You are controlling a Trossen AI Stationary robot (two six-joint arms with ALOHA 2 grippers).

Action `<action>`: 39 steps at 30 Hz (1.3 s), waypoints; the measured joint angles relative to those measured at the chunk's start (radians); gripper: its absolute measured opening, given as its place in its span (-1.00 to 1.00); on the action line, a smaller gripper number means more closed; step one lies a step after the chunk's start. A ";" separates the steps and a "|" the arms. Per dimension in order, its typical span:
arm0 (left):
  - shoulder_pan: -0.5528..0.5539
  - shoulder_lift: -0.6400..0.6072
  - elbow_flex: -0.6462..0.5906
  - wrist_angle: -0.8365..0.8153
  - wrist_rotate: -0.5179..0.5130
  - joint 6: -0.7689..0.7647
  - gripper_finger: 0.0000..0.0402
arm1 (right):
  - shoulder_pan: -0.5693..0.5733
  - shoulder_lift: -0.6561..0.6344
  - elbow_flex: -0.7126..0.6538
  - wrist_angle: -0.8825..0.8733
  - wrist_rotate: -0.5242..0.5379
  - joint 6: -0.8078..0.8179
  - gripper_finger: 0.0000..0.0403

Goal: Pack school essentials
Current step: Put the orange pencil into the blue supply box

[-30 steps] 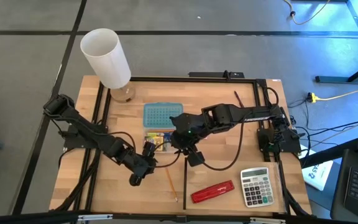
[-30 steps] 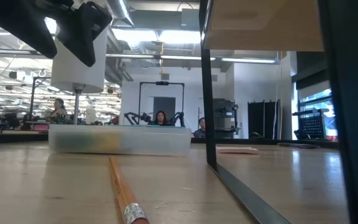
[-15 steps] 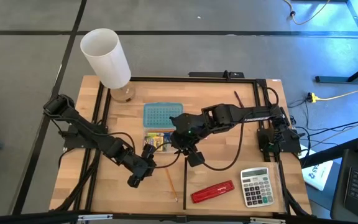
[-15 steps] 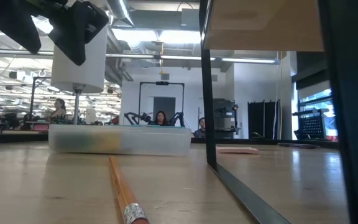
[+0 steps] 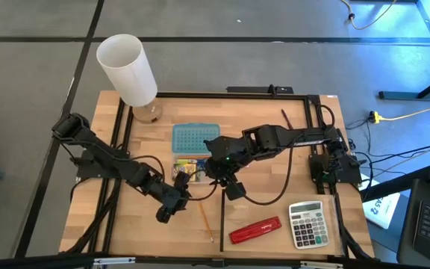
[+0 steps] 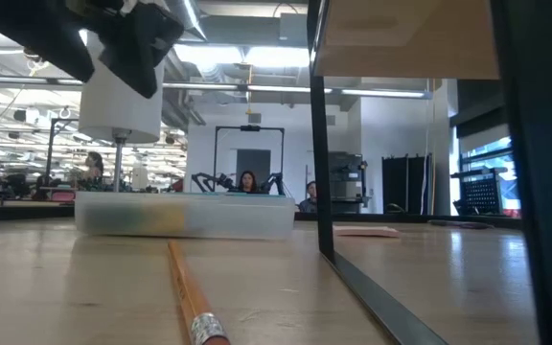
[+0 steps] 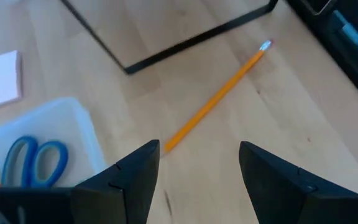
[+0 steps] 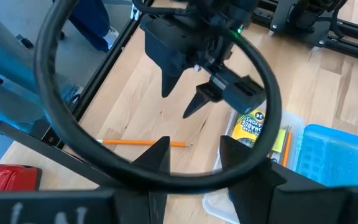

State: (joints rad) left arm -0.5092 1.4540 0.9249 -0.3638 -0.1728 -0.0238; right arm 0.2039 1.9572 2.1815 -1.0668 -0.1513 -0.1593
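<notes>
Wooden bench (image 5: 267,202) planks are carrying everything, and nearest the front edge the orange pencil (image 5: 206,221) is lying loose, outside the clear tray (image 5: 187,169). Just beside the pencil's tray-side end, the left tool (image 5: 172,205) is hovering with fingers spread wide and empty; the pencil's long axis is running away from it, eraser end farthest. Beyond, over the tray, the right tool (image 5: 216,173) is waiting, fingers parted and empty. The left arm looks nearer.
</notes>
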 joint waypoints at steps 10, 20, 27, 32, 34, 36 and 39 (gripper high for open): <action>0.037 0.015 -0.068 0.184 0.134 0.193 0.07 | 0.000 0.000 0.000 0.001 0.000 0.000 -0.30; 0.062 0.148 -0.072 0.295 0.190 0.318 0.07 | 0.000 0.000 0.000 0.008 0.000 0.000 -0.30; 0.085 0.256 -0.072 0.369 0.192 0.330 0.07 | 0.000 0.000 0.000 0.009 0.000 0.000 -0.30; 0.102 0.294 -0.072 0.379 0.193 0.322 0.07 | 0.000 0.000 0.000 0.009 0.000 0.000 -0.30; 0.110 0.295 -0.067 0.371 0.195 0.315 0.07 | 0.000 0.000 0.000 0.010 0.001 0.000 -0.30; 0.116 0.296 -0.040 0.318 0.207 0.328 0.07 | 0.000 0.000 0.000 0.011 0.001 0.000 -0.30; 0.116 0.296 0.033 0.173 0.206 0.370 0.07 | 0.000 0.000 0.000 0.011 0.001 0.000 -0.30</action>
State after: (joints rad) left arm -0.3927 1.7496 0.9580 -0.1909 0.0330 0.3458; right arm 0.2039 1.9568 2.1815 -1.0557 -0.1505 -0.1591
